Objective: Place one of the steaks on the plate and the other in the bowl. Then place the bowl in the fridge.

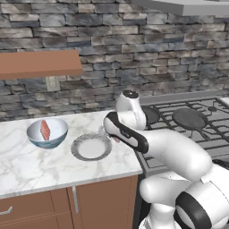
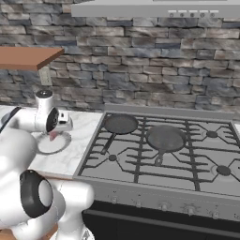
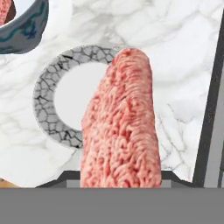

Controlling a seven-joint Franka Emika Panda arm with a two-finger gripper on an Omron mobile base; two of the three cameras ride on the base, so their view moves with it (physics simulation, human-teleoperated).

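Observation:
My gripper is shut on a pinkish-red steak, which hangs just right of and above the plate. The steak is between the fingertips. From the left base view the arm hides most of the hand, and a sliver of the held steak shows beside the grey-rimmed plate. The gripper hovers over the plate in the right base view, with the steak under it. The other steak stands on edge in the pale blue bowl left of the plate. The fridge is out of view.
To the right, a gas stove carries two dark frying pans. A wooden shelf hangs above the marble counter. A stone wall runs along the back. The counter's front edge lies close to the plate.

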